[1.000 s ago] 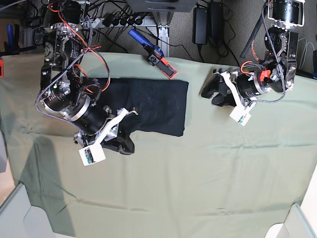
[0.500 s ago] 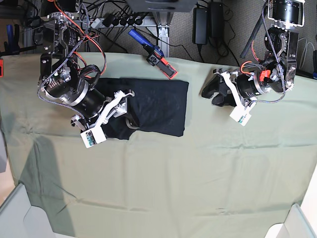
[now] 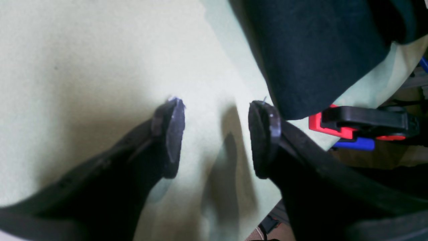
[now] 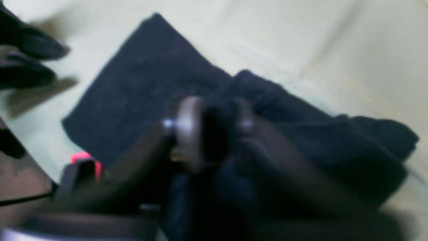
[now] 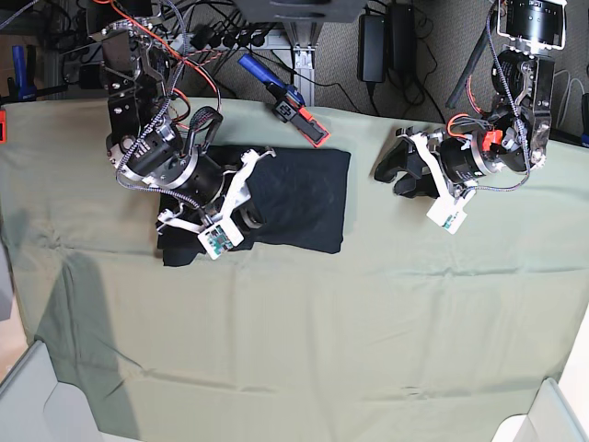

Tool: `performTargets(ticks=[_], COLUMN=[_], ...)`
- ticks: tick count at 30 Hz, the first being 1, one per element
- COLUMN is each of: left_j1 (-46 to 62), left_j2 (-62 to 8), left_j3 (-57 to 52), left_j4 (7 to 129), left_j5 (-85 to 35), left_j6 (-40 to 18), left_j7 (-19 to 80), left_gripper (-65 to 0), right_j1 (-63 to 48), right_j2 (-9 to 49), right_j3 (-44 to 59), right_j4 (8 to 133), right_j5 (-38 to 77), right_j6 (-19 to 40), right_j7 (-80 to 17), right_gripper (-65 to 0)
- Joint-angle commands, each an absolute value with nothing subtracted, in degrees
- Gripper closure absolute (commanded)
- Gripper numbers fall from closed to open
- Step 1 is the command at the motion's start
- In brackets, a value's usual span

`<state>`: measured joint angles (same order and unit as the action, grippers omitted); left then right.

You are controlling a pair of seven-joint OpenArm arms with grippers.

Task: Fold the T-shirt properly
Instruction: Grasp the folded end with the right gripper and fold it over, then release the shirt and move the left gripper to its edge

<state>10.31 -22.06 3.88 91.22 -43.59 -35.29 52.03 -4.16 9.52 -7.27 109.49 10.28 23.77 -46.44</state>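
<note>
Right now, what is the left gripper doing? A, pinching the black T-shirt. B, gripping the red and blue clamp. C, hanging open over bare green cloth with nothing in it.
C: the left gripper has its pads apart with only the pale green cloth between them, beside the black T-shirt.

Robotics lab bench, by the look of it.
A pale green cloth (image 5: 304, 322) covers the worktable, clamped at the back edge by a blue-and-red clamp (image 5: 283, 98), with power bricks (image 5: 373, 46) and tangled cables (image 5: 212, 37) behind.
</note>
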Motion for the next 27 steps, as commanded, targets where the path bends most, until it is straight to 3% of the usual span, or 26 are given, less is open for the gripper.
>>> performTargets(ticks=[1, 6, 14, 19, 21, 25, 27], left_j1=[10.3, 10.3, 9.9, 9.0, 9.1, 9.1, 9.4], left_j2=[-22.9, -22.9, -22.9, -22.9, -22.9, -23.2, -24.2], left_j3=[3.7, 3.7, 2.8, 0.2, 0.2, 0.4, 0.4], left_j4=[91.3, 91.3, 91.5, 91.5, 91.5, 91.5, 91.5], left_j5=[-41.3, -41.3, -41.4, -43.1, -44.6, -45.3, -45.5], left_j6=[-35.2, -35.2, -35.2, -35.4, -35.5, -37.9, -39.2], left_j7=[54.2, 54.2, 53.6, 54.4, 56.3, 59.0, 59.0], left_gripper=[-34.9, -34.9, -34.8, -34.1, -28.8, -8.3, -4.0], right_j1=[-3.5, -3.5, -3.2, -0.3, 1.6, 5.7, 7.9], right_j2=[9.7, 9.6, 9.5, 8.4, 8.4, 8.7, 8.9], right_j3=[-7.2, -7.3, -7.3, -7.1, -7.0, -5.3, -3.6], right_j4=[110.4, 110.4, 110.5, 110.5, 110.4, 109.7, 108.0], right_j5=[10.8, 11.3, 22.4, 21.7, 18.2, 10.4, 9.2], right_j6=[26.3, 26.3, 26.4, 26.4, 26.4, 26.3, 26.3], right_j7=[-45.0, -45.0, -42.0, -40.2, -39.2, -37.8, -37.5], right_gripper=[0.0, 0.0, 0.0, 0.0, 0.0, 0.0, 0.0])
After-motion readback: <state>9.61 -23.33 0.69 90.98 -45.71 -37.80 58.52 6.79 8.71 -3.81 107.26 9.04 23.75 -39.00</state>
